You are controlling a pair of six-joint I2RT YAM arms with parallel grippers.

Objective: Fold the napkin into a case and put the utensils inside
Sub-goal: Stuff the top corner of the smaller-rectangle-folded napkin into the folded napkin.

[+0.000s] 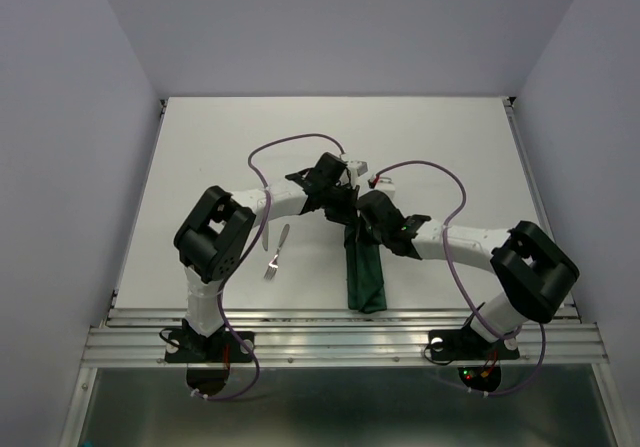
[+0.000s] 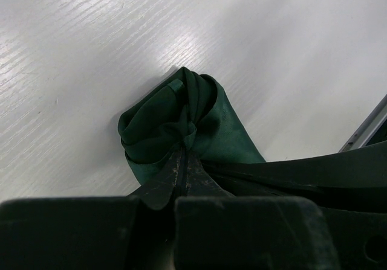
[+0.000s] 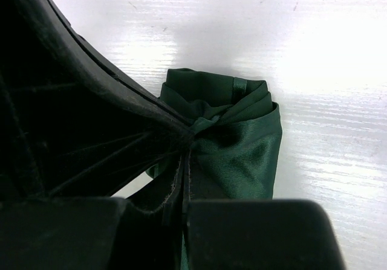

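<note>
The dark green napkin point(image 1: 367, 277) lies folded into a long narrow strip running from the table's middle toward the near edge. Whether it forms a case I cannot tell. Its far end is bunched and pinched from both sides. My left gripper point(image 2: 185, 140) is shut on that bunched end of the napkin point(image 2: 214, 122). My right gripper point(image 3: 188, 146) is shut on the same end of the napkin point(image 3: 242, 149), pressed against the left one. In the top view the left gripper point(image 1: 345, 210) and the right gripper point(image 1: 360, 223) meet there. The utensils lie left of the cloth: a knife point(image 1: 284, 235) and a fork point(image 1: 271, 264).
Metal rails point(image 1: 340, 329) run along the near edge, where both arm bases are bolted. Purple cables point(image 1: 290, 142) loop above the arms. Grey walls close the table at the left, the right and the far side.
</note>
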